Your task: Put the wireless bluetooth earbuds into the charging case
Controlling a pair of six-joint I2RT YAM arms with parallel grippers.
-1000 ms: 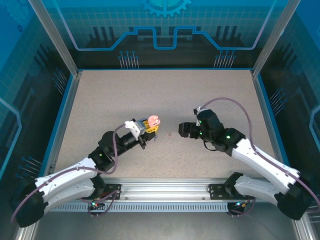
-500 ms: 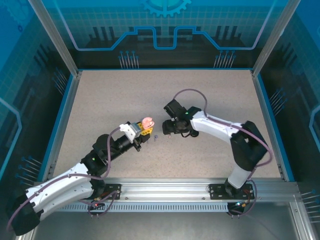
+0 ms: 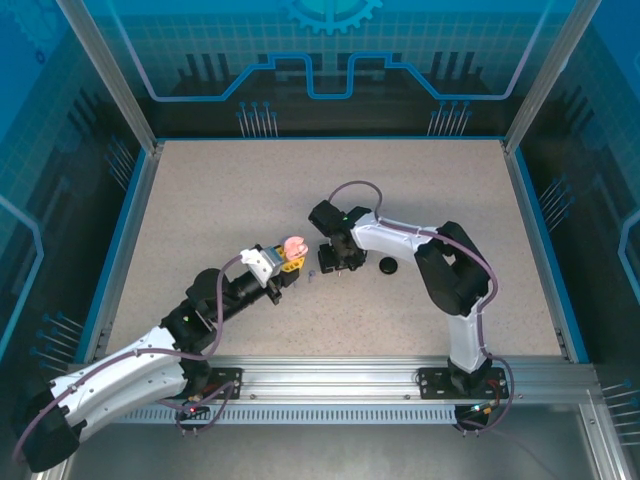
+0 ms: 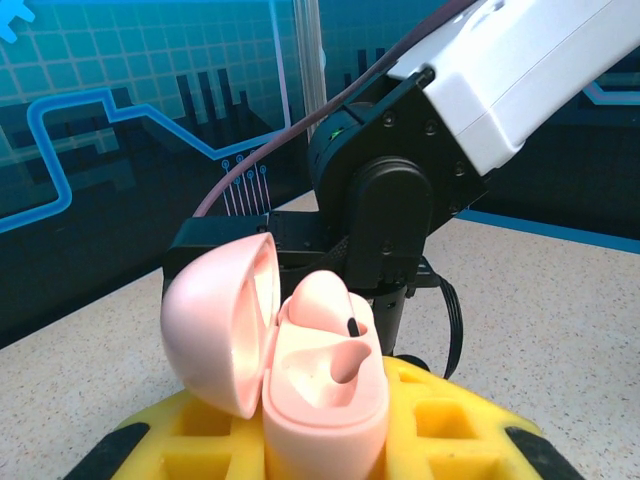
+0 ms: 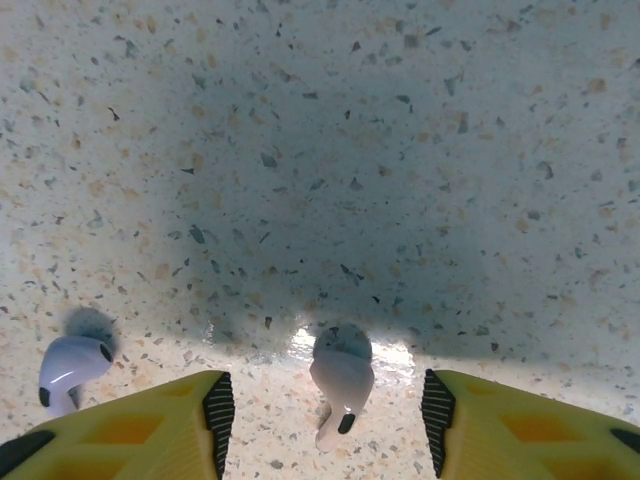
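Speckled bench (image 3: 200, 200) under blue walls (image 3: 330, 60), and you're at the pick-up step: your right tool (image 5: 325, 410) hangs low over a pale earbud (image 5: 340, 375) lying on the bench, jaws partly open either side of it, gripping nothing. Your left tool (image 3: 290, 263) is clamped on the pink case (image 4: 320, 390), lid (image 4: 215, 320) flipped open, just beside. Next, I'd judge, you pinch that bud squarely, lift, and line it up with a socket (image 4: 345, 365).

pink case (image 4: 325, 390): smooth plastic w/ soft sheen. earbud (image 5: 341, 376): glossy plastic. tabletop (image 5: 300, 150): speckled, matt, grainy.
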